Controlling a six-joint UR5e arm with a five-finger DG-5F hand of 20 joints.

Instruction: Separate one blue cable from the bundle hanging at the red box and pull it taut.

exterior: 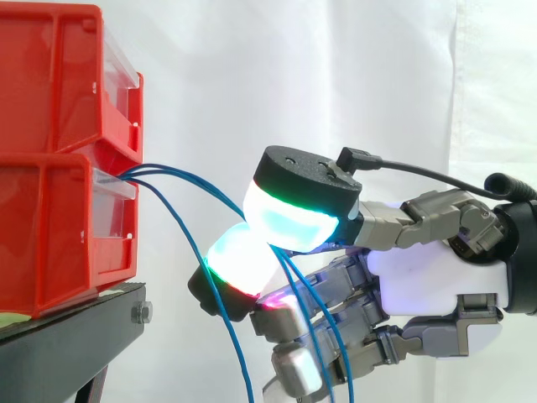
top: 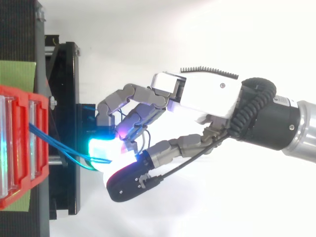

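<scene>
The hand [exterior: 436, 281] had a white palm shell and grey, metallic, segmented fingers. Its fingertips [exterior: 289, 220] were thick pads glowing cyan-white, rimmed green and red, with black caps. Behind the palm, a black wrist collar [top: 269, 121] met a silver flange [top: 305, 131].

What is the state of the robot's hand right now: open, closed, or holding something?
Hand: closed, with its fingers pinching the thin blue cables that run out of the red plastic box.

Bright light washed the white curtain [exterior: 252, 75] right of the red bins [exterior: 59, 168], black stand [exterior: 75, 336] under the bins lay dark, fingertips [exterior: 289, 222] near them glowed cyan.
</scene>
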